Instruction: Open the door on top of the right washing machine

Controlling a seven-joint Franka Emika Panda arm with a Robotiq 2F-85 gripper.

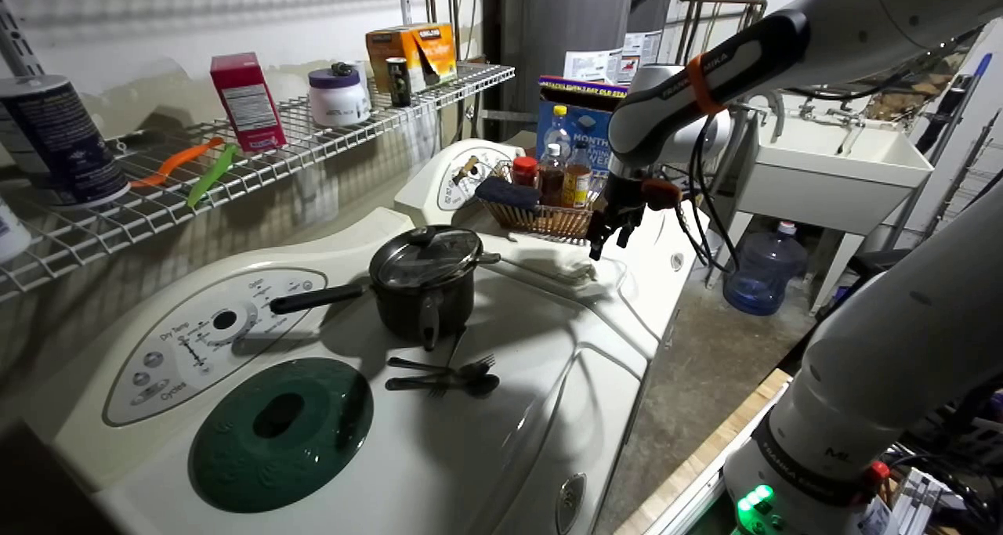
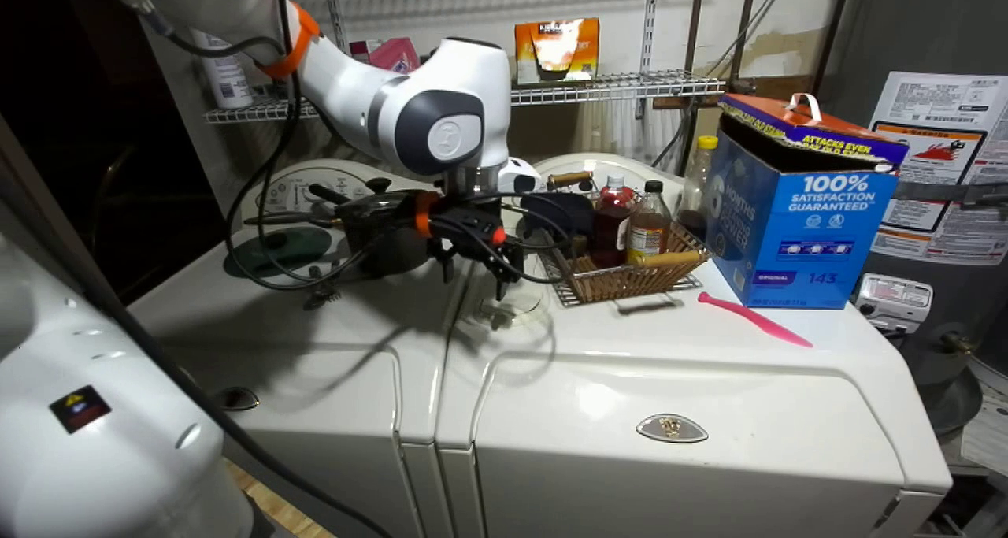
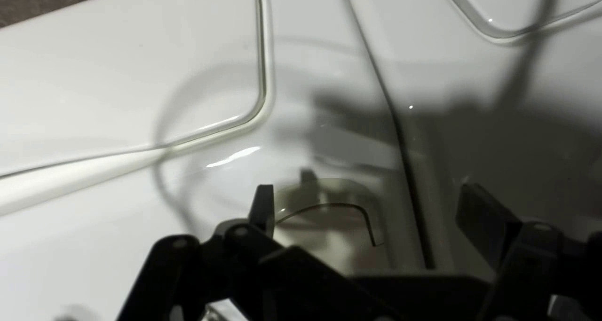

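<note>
The right washing machine (image 2: pixel 598 408) is white with a curved moulded top; it also shows in an exterior view (image 1: pixel 654 272). A small rounded white panel with a thin dark edge line (image 3: pixel 331 238) lies flat in a recess at its left front corner; it appears to be the door, shut. In an exterior view this recess (image 2: pixel 508 311) is partly shadowed. My gripper (image 3: pixel 374 217) is open and empty, its fingers wide apart, just above the recess and the seam between the machines. In both exterior views the gripper (image 1: pixel 609 245) (image 2: pixel 474 280) points down; it touches nothing.
A basket (image 2: pixel 622 282) with bottles stands right behind the recess. A blue box (image 2: pixel 811 239) and a pink utensil (image 2: pixel 752 320) are further right. On the left machine are a lidded pot (image 1: pixel 427 300), cutlery (image 1: pixel 447 378) and a green round lid (image 1: pixel 282 433). A wire shelf (image 1: pixel 313 135) runs behind.
</note>
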